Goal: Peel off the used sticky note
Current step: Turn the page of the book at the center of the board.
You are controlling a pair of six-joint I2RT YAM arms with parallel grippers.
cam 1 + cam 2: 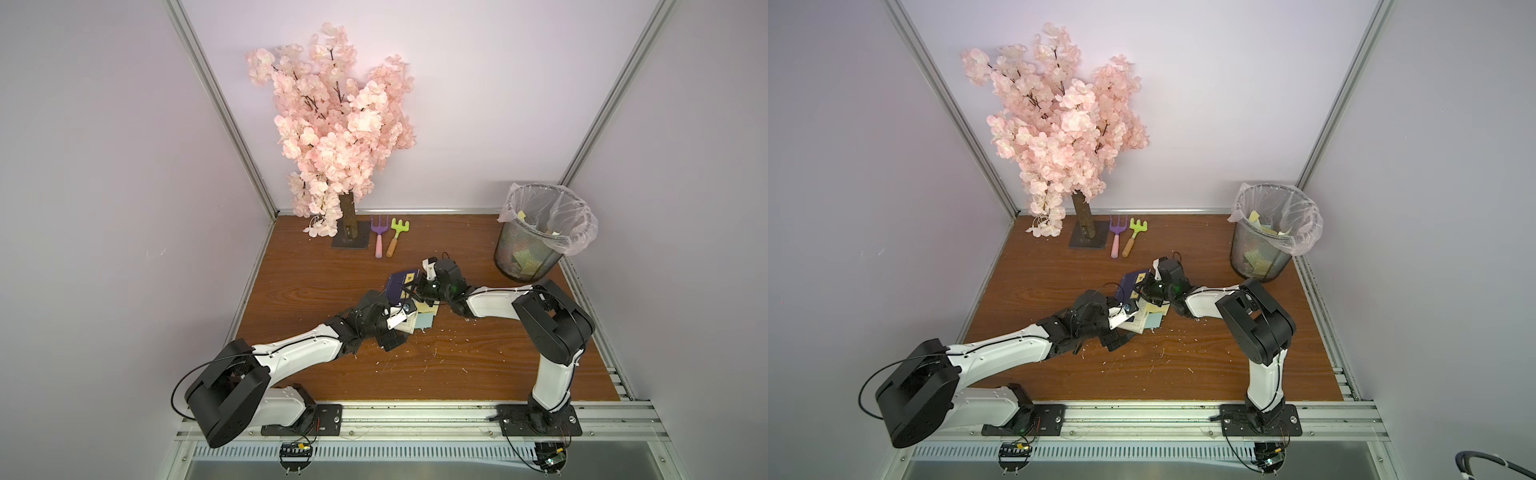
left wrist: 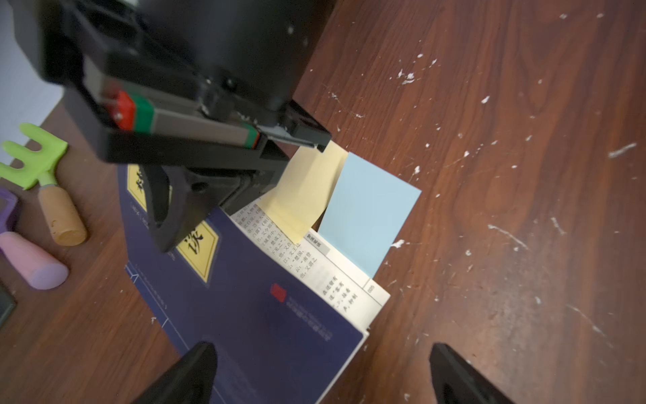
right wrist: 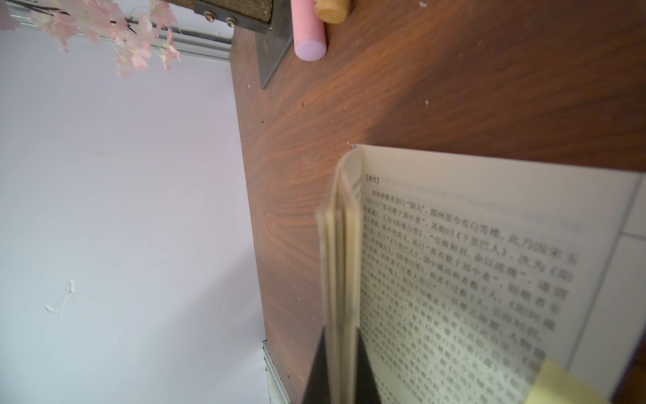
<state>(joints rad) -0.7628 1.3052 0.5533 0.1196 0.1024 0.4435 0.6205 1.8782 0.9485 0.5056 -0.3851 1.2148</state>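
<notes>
A: Anything legible on the book?

B: Its navy cover carries yellow diamond panels, each with a black Chinese character. The one in clear view looks like 谈. Beside a red emblem runs a line of pale print, too blurred to read.

A: And inside?

B: The open page is dense Chinese print. A bracketed heading reads 原文, and along the lines below I can make out 白雪楼 and 下里巴人.

A: A page number?

B: There is a small figure at the page corner, seemingly 005.
</notes>
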